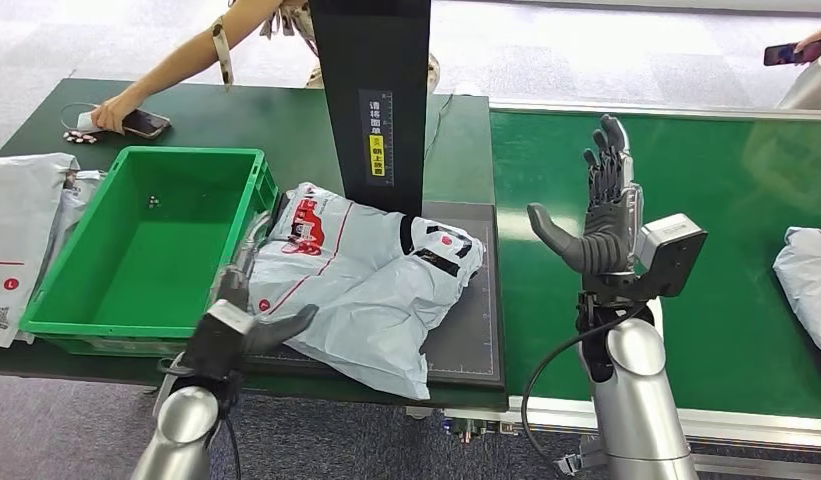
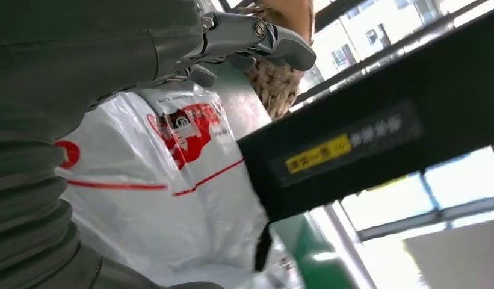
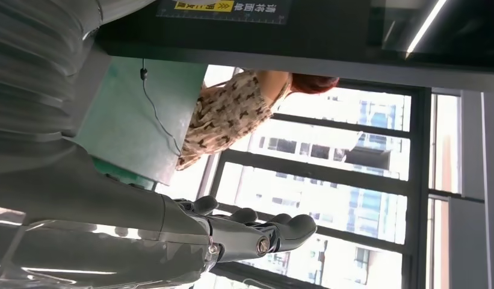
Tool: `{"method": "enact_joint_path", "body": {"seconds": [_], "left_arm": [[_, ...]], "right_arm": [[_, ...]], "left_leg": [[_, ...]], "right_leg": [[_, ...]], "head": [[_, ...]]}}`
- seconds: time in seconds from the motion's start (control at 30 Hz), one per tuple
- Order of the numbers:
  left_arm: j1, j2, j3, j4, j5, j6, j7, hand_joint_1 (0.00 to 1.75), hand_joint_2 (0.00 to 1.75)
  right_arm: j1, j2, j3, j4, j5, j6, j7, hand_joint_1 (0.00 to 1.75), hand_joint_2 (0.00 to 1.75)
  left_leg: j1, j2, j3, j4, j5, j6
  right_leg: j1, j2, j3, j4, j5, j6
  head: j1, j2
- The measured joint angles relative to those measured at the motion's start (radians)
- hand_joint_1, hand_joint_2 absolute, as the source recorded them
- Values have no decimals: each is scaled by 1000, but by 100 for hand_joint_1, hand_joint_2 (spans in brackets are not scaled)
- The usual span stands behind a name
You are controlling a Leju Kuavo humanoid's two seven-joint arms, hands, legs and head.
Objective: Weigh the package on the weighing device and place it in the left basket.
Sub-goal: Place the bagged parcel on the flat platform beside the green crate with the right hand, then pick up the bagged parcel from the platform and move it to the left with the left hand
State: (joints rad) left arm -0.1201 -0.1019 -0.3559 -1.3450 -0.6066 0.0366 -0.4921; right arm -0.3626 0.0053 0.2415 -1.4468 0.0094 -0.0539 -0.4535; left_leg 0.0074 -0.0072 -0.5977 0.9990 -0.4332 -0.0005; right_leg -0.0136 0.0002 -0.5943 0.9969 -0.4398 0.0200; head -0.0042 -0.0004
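The package [image 1: 366, 285], a pale grey poly bag with red print, lies crumpled on the black weighing platform [image 1: 476, 340] in front of the black post [image 1: 371, 90]. My left hand [image 1: 248, 305] is at the package's left edge, between it and the green basket [image 1: 146, 250]. Its thumb lies on the bag's near corner and its fingers [image 2: 256, 36] stretch straight out over the package [image 2: 172, 180], not closed on it. My right hand [image 1: 601, 215] stands upright and open over the green conveyor belt [image 1: 706, 190], holding nothing; its fingers [image 3: 262, 232] are extended.
More poly bags [image 1: 26, 230] lie left of the basket. Another bag [image 1: 811, 275] sits on the belt at the right edge. A person's arm [image 1: 176, 60] reaches to a phone [image 1: 144, 123] on the far-left table. Someone at top right holds a phone [image 1: 791, 50].
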Motion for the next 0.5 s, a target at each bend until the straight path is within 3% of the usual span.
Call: {"method": "enact_joint_path", "body": {"seconds": [0.23, 0.37, 0.5], "left_arm": [[-64, 0, -102, 60, -172, 37, 76, 0, 175], [-190, -19, -199, 210, -378, 2, 218, 0, 175], [-328, -64, -272, 431, -459, -55, 307, 0, 175]], "right_arm": [[24, 36, -38, -26, 32, 17, 3, 0, 175], [24, 61, -49, -20, 70, 46, -1, 0, 175], [20, 79, -53, 0, 93, 55, -16, 0, 175]], "left_leg": [[0, 0, 0, 0, 0, 0], [0, 0, 0, 0, 1, 0], [0, 0, 0, 0, 1, 1]], "right_leg": [[0, 0, 0, 0, 0, 0], [0, 0, 0, 0, 1, 0], [-1, 0, 0, 0, 2, 0]], "head": [[0, 0], [0, 0], [0, 0]]}}
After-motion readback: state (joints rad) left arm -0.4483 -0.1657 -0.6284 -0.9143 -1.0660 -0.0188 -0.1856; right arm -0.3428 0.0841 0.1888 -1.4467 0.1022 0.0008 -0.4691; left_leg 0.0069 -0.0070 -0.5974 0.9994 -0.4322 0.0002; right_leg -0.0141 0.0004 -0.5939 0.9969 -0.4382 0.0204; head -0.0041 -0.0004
